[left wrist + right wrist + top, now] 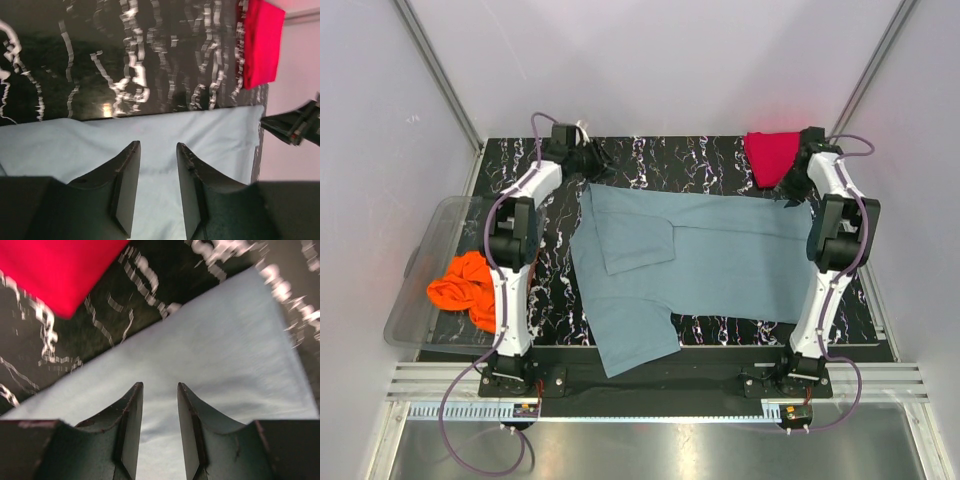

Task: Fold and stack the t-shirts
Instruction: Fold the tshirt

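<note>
The grey-blue t-shirt [690, 260] lies spread across the black marbled table, one sleeve folded onto its middle and its near left part hanging over the front edge. The red t-shirt [770, 155] lies folded at the far right corner. The orange t-shirt [465, 285] is crumpled in the clear bin. My left gripper [598, 165] is open above the shirt's far left corner; the blue cloth [165, 145] shows between its jaws. My right gripper [790, 195] is open above the shirt's far right corner, blue cloth [200, 355] beneath it. The red shirt shows in both wrist views [260, 42] [55, 270].
The clear plastic bin [420, 260] sits off the table's left edge. The black marbled table [670, 155] ends near white walls at the back, left and right. An aluminium rail [650, 385] runs along the front by the arm bases.
</note>
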Available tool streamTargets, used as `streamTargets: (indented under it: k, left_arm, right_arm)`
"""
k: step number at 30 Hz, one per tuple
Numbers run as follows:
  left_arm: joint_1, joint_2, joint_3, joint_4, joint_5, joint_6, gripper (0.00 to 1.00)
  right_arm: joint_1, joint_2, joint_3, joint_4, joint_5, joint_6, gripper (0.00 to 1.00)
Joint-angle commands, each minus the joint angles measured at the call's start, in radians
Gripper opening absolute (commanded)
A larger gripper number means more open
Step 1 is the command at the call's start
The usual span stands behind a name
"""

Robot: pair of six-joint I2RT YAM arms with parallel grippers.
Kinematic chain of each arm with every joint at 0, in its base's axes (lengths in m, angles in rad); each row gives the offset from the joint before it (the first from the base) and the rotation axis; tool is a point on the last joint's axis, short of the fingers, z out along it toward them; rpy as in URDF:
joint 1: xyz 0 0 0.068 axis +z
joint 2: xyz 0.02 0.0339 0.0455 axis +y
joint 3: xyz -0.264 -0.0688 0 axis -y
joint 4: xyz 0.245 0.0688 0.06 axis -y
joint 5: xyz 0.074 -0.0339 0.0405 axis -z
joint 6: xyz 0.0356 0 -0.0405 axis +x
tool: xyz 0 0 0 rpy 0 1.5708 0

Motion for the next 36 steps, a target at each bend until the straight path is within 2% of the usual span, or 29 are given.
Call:
streamTargets:
  k: [1,4,8,13,17,21,24,27,30,34,36]
  left_arm:
    - [0.023,0.082,-0.013,-0.007,0.000,-0.067,0.39]
    - [0.040,0.104,-0.033,-0.029,-0.040,-0.077,0.38]
    - [0.068,0.157,-0.007,-0.049,-0.024,-0.068,0.38]
    - [0.089,0.223,0.139,-0.105,-0.035,-0.013,0.39]
    - [0.107,0.309,0.295,-0.128,0.002,-0.019,0.41]
    - [0.111,0.352,0.378,-0.128,0.020,0.002,0.42]
    - [0.109,0.293,0.377,-0.131,0.017,0.037,0.47]
    - [0.097,0.162,0.334,-0.154,-0.013,0.074,0.48]
    - [0.062,0.001,0.238,-0.180,-0.085,0.140,0.52]
    - [0.014,-0.190,0.028,-0.193,-0.118,0.153,0.59]
    - [-0.014,-0.307,-0.133,-0.191,-0.125,0.139,0.60]
  right_arm:
    - [-0.049,0.034,0.045,0.011,0.027,0.027,0.40]
    - [-0.088,0.045,0.018,0.026,0.015,0.041,0.40]
    - [-0.120,0.076,0.008,0.035,0.004,0.018,0.40]
    - [-0.131,0.107,0.033,0.034,0.013,-0.029,0.41]
    - [-0.131,0.127,0.059,0.018,-0.057,-0.019,0.41]
    - [-0.131,0.095,0.058,-0.003,-0.088,-0.002,0.42]
    - [-0.131,0.041,0.094,-0.057,-0.039,-0.040,0.45]
    - [-0.132,0.012,0.182,-0.171,0.070,-0.082,0.56]
    - [-0.132,-0.017,0.214,-0.273,0.098,-0.091,0.61]
    - [-0.132,-0.143,0.063,-0.290,0.064,-0.071,0.63]
    - [-0.126,-0.236,-0.066,-0.276,-0.022,-0.047,0.68]
